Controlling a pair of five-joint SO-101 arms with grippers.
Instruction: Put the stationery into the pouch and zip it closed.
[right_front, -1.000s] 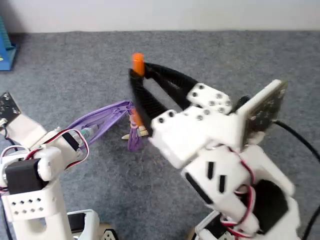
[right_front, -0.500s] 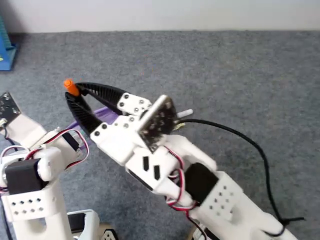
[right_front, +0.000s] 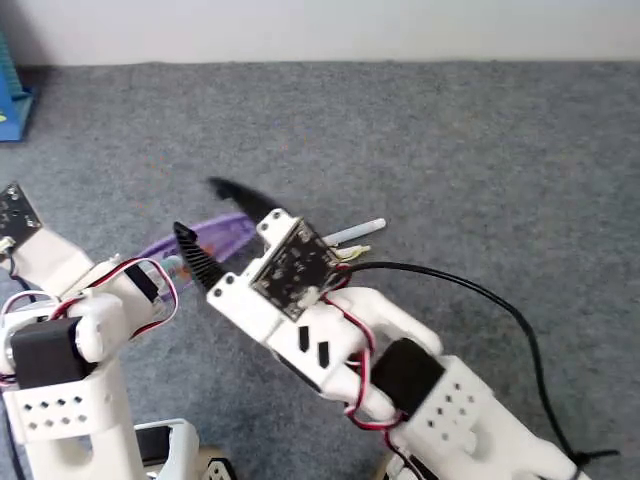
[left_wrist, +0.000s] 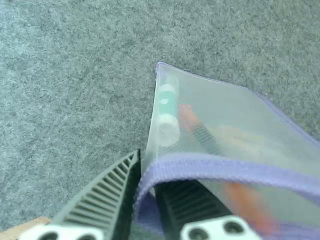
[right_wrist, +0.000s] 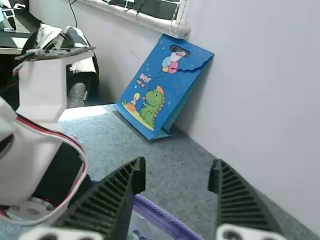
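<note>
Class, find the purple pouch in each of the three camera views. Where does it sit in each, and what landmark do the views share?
High view: the purple pouch lies left of centre, between the two arms.
Left wrist view: its zip edge is clamped in the left gripper, and its clear body stretches away over the floor.
Right wrist view: a strip of its purple edge sits between the open right gripper's fingers.
Shared landmark: the grey carpet under it.

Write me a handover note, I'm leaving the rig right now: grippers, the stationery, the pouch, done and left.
Left gripper: shut on the purple rim of the pouch.
Right gripper: open, empty, above the pouch.
Done: a white-and-green marker and an orange pen lie inside.
Left: a white pen lies on the carpet; put it in, then zip the pouch closed.
</note>
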